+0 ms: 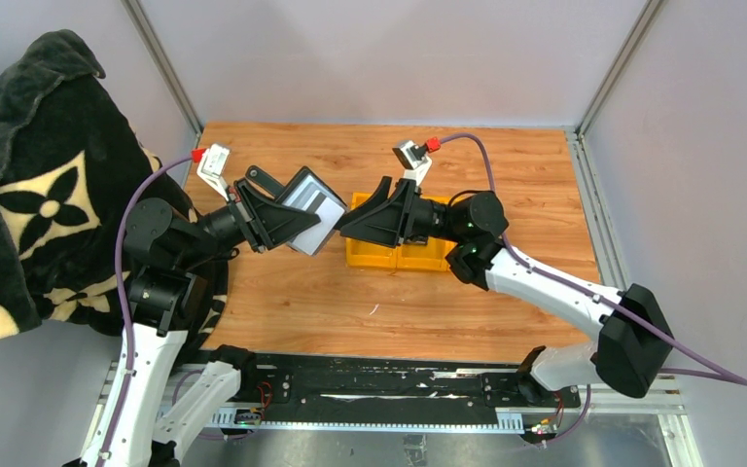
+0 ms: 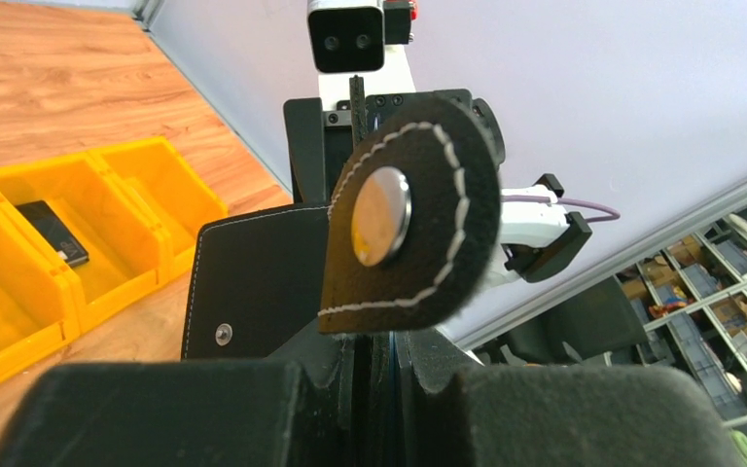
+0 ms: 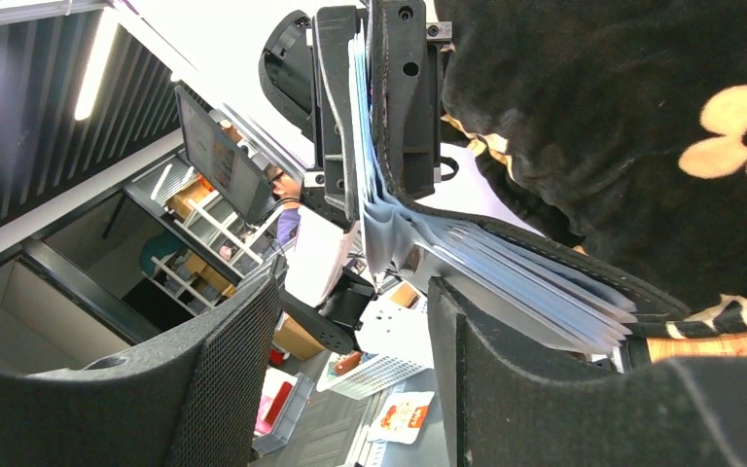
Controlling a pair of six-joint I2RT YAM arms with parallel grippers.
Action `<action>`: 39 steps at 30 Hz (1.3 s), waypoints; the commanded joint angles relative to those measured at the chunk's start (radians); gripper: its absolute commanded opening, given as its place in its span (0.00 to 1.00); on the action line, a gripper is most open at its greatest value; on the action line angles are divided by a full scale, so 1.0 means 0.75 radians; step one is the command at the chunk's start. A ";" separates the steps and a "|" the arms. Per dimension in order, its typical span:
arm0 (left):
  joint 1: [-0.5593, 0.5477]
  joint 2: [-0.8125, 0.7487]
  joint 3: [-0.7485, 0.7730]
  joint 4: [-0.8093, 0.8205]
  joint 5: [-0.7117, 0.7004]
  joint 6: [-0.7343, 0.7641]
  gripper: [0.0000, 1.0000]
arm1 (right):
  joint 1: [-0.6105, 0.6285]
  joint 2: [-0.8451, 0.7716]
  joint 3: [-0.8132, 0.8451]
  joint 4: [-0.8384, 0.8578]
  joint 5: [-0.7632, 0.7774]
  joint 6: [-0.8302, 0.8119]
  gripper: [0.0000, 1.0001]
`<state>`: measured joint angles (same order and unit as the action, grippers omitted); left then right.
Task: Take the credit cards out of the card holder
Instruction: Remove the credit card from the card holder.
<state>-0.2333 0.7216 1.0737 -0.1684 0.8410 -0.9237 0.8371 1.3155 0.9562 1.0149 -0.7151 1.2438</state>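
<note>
Cards (image 3: 515, 277) fanned beside the empty, wide-open right gripper (image 3: 355, 292) could spill, since left gripper (image 2: 377, 365) only pinches the holder (image 2: 253, 282).

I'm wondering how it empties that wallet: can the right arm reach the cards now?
Probably yes: the left gripper holds the card holder up, the credit cards fan toward the right gripper, whose open jaws face them with nothing between.

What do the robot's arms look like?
The left arm and right arm have white tubes, chunky black joints and a purple cable. The left gripper and right gripper are black wedges, each with a small white camera and red plug on top.
</note>
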 commanded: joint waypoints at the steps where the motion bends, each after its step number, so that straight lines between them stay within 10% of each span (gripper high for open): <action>1: -0.012 -0.019 0.031 0.026 -0.008 0.018 0.02 | 0.039 0.050 0.089 0.066 -0.042 0.007 0.58; 13: -0.012 -0.013 0.024 -0.004 -0.031 0.063 0.03 | 0.072 0.088 0.151 0.036 -0.031 -0.009 0.47; 26: -0.012 -0.021 0.009 0.056 0.062 0.003 0.11 | 0.075 0.093 0.121 -0.075 0.051 -0.039 0.01; 39: -0.007 0.010 0.123 0.037 -0.004 -0.055 0.10 | 0.072 0.044 -0.019 0.099 0.043 -0.028 0.00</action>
<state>-0.2352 0.7425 1.1004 -0.1909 0.8433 -0.9436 0.8837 1.3693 0.9646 1.0508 -0.6750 1.2339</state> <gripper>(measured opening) 0.139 0.007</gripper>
